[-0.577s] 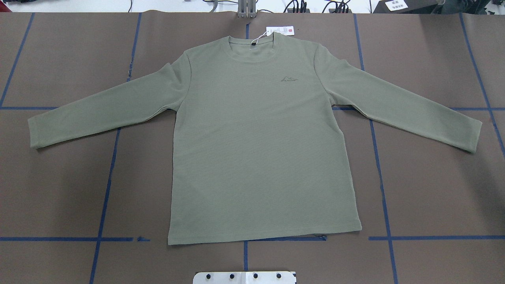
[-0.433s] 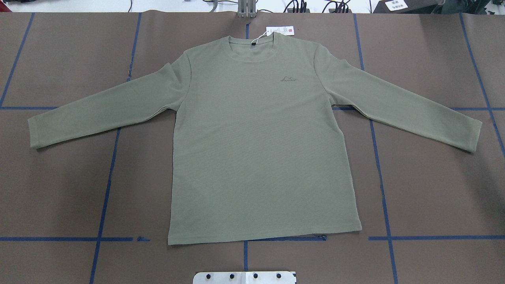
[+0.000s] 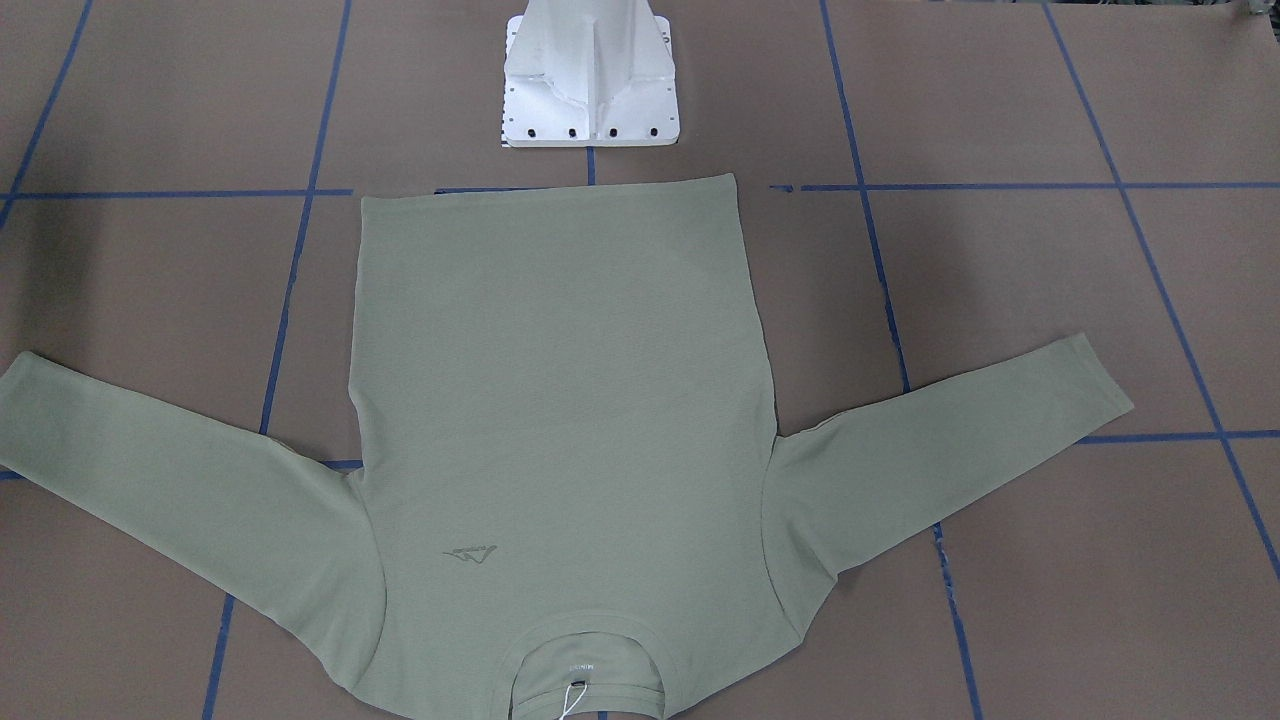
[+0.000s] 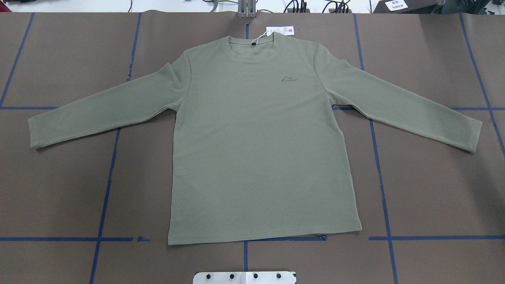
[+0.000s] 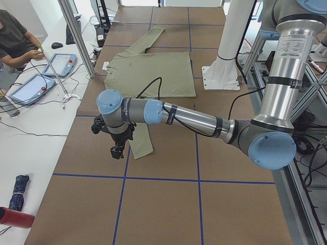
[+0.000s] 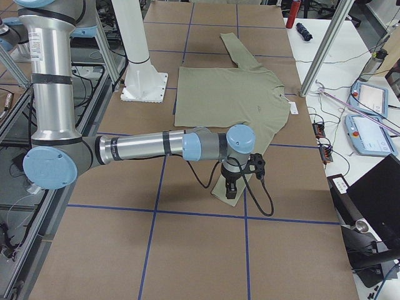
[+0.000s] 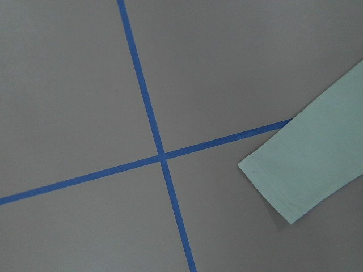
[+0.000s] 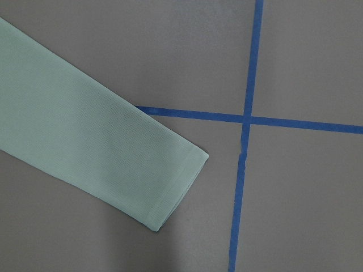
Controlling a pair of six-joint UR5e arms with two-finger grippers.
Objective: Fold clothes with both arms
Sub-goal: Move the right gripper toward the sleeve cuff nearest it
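The white hang tag point(image 4: 280, 30) carries a red mark and lines of print too small to read. The chest logo point(image 4: 289, 79) is a tone-on-tone mountain outline, and the neck label point(image 3: 580, 664) has grey lettering, also illegible. The sage-green shirt point(image 4: 260, 150) lies flat and face up in the middle of the brown paper table cover point(image 4: 434, 189). Its collar is at the far edge, its hem just short of the white base plate point(image 4: 244, 277), and both sleeves are spread out and down. Blue tape lines point(image 4: 104, 189) grid the cover.

A person point(image 5: 15, 41) sits by tablets point(image 5: 60, 64) on the white side bench. The left gripper point(image 5: 117, 151) hangs beside the left cuff point(image 7: 295, 181), and the right gripper point(image 6: 230, 189) over the right cuff point(image 8: 170, 187). Only the side views show them, so I cannot tell how their fingers stand. Wide bare cover surrounds each cuff.
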